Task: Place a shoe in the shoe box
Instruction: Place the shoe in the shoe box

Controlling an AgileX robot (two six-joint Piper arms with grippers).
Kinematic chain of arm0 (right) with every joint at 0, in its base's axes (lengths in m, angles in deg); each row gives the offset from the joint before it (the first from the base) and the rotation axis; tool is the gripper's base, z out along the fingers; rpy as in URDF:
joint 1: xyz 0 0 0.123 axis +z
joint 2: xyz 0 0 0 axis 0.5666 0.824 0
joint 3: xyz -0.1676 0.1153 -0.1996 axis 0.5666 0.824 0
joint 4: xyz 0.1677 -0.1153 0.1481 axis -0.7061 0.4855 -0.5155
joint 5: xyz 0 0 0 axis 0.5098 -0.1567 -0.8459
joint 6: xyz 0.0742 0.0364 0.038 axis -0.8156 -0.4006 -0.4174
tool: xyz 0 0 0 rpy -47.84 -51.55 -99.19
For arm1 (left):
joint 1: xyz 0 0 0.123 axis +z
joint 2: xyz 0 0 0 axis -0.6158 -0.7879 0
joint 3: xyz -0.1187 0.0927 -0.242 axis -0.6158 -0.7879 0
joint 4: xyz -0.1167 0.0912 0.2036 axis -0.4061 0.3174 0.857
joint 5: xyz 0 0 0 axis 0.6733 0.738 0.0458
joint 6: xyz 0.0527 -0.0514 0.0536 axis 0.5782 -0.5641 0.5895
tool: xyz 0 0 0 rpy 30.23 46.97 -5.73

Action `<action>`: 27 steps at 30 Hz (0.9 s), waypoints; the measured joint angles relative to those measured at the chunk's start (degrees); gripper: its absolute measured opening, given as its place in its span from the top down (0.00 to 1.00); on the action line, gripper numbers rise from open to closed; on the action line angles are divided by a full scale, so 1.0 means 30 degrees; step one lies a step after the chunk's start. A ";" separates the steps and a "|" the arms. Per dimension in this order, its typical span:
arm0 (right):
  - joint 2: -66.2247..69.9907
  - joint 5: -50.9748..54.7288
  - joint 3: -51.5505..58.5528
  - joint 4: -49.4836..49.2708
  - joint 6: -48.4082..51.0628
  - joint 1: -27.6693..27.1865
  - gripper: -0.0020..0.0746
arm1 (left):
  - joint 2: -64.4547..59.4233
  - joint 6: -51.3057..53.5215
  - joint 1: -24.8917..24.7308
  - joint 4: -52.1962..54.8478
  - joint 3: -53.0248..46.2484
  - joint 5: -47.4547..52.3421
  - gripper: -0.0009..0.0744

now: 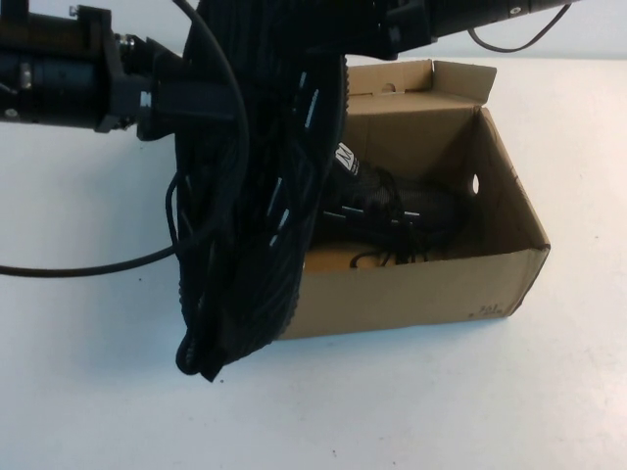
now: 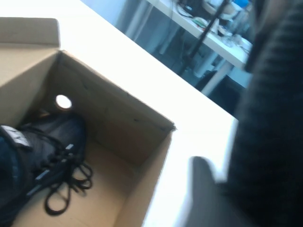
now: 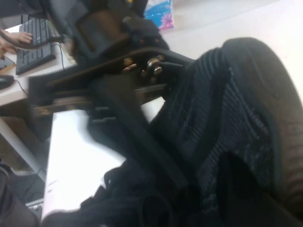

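A black knit shoe [image 1: 255, 215] with white dashes hangs in the air, toe up, just left of the brown shoe box [image 1: 421, 294]. My left gripper [image 1: 181, 103] is closing on its upper part from the left. My right gripper [image 1: 367, 34] grips its top end from the right. The held shoe fills the right wrist view [image 3: 236, 109] and shows dark in the left wrist view [image 2: 270, 118] beside one finger [image 2: 203, 189]. The identical second shoe [image 1: 402, 211] lies inside the box, and also shows in the left wrist view [image 2: 42, 146].
The box's lid flap [image 1: 421, 78] stands open at the back. A round hole [image 1: 475, 183] is in its right end wall. A black cable [image 1: 88, 267] loops over the white table on the left. Desks and a keyboard [image 3: 33, 47] lie beyond the table.
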 joint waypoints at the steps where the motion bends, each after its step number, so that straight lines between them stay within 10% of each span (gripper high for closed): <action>1: 0.0000 0.0000 0.0000 -0.0100 -0.0075 0.0000 0.80 | -0.0023 -0.0041 0.0000 0.0000 0.0000 -0.0211 0.63; 14: 0.0000 -0.0091 0.0000 -0.0122 -0.0540 0.0000 0.78 | -0.0050 -0.0343 0.0000 -0.0206 0.0000 -0.0441 0.70; 21: 0.0000 -0.0049 -0.1006 0.1327 -0.3748 0.0014 0.32 | -0.0151 -0.0612 0.0000 -0.0171 0.0000 -0.0813 0.71; 27: 0.0000 0.0104 -0.3596 0.5447 -0.6860 0.0014 0.21 | -0.0171 -0.2081 0.0000 -0.0171 0.0000 -0.2672 0.71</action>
